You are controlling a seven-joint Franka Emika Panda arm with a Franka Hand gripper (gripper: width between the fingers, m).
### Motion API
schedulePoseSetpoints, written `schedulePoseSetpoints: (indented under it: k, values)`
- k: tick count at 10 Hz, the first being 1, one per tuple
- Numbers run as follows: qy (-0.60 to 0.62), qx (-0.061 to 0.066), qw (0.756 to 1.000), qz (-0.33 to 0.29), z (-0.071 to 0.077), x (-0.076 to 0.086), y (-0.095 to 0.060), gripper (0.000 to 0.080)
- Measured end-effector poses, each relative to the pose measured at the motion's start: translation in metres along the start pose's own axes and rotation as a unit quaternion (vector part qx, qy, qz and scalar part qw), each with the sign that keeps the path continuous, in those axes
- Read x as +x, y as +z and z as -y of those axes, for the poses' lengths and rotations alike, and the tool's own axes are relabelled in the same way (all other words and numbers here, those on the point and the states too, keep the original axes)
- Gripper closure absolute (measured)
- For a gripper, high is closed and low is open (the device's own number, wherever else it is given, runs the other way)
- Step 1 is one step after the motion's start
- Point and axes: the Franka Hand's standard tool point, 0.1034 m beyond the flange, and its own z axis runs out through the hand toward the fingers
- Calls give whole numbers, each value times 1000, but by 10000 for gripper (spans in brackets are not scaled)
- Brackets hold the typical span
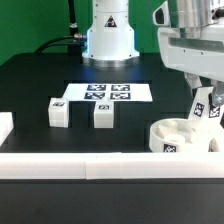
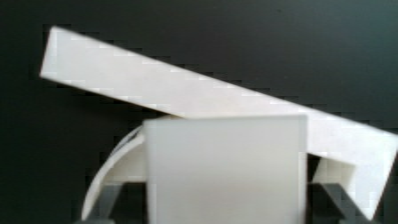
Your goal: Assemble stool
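- Nearest in the exterior view, the front rail [image 1: 100,165] runs along the table [image 1: 30,80] edge; I take it for a fence that keeps parts from sliding off
- Just behind it, toward the exterior view's right, sits the seat [image 1: 178,140] with its hollow facing up; I see round sockets in that hollow
- My gripper [image 1: 203,100] is clamped narrow on the held leg block [image 1: 209,113], roughly upright with a slight tilt over the seat's far rim. I judge it is meant for a socket, but I cannot tell whether it touches the seat
- In the wrist view the block sits square between the fingers [image 2: 111,200], with the seat's curved edge behind it
- Farther back, the outer spare leg [image 1: 58,110] and the inner spare leg [image 1: 102,113] stand apart on the table, within easy reach for later
- Beyond them lies the marker board [image 1: 108,92], then the arm base [image 1: 108,40]
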Motion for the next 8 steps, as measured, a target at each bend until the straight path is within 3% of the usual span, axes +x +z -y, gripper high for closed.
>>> schedulePoseSetpoints:
  k: [3,4,5,6,8]
  values:
    - [5,2,1000,5,0,0,-1,462]
    - [-37,3,999,6,2,1,-5,265]
    - [-47,2,999,8,3,0,-10,265]
    - [-84,1,996,10,5,-2,-15,168]
    - [-175,7,984,8,10,-3,-20,155]
